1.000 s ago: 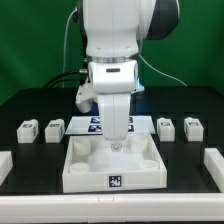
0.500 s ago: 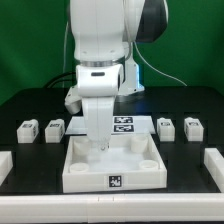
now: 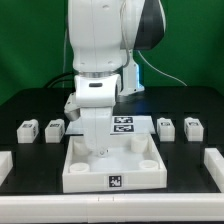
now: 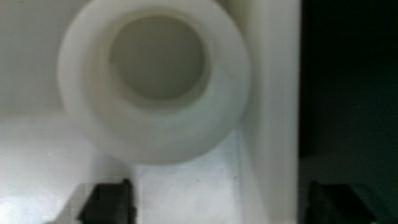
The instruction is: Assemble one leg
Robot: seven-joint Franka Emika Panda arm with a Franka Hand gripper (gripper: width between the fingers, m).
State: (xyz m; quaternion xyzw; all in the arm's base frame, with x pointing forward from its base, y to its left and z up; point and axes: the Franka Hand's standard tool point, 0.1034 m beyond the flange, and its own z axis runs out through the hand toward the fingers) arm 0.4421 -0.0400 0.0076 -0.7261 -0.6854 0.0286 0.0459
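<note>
Several legs lie on the black table: two at the exterior view's left (image 3: 27,128) (image 3: 55,127) and two at its right (image 3: 166,127) (image 3: 192,126), each a small white peg with a tag. My gripper (image 3: 97,150) hangs low over the far-left corner of the large white tray-like part (image 3: 85,178), away from every leg. In the wrist view the gripper (image 4: 228,200) is open. Its dark fingertips (image 4: 107,200) stand on either side of the tray's white wall (image 4: 214,190), next to a round socket (image 4: 160,60). Nothing is held.
The marker board (image 3: 125,124) lies behind the tray, partly hidden by the arm. White blocks sit at the front corners, at the exterior view's left (image 3: 4,160) and right (image 3: 212,160). Cables run behind the arm.
The arm has shifted to the exterior view's left, from above the tray's far middle to its far-left corner, and has come down a little. The legs and tray have not moved.
</note>
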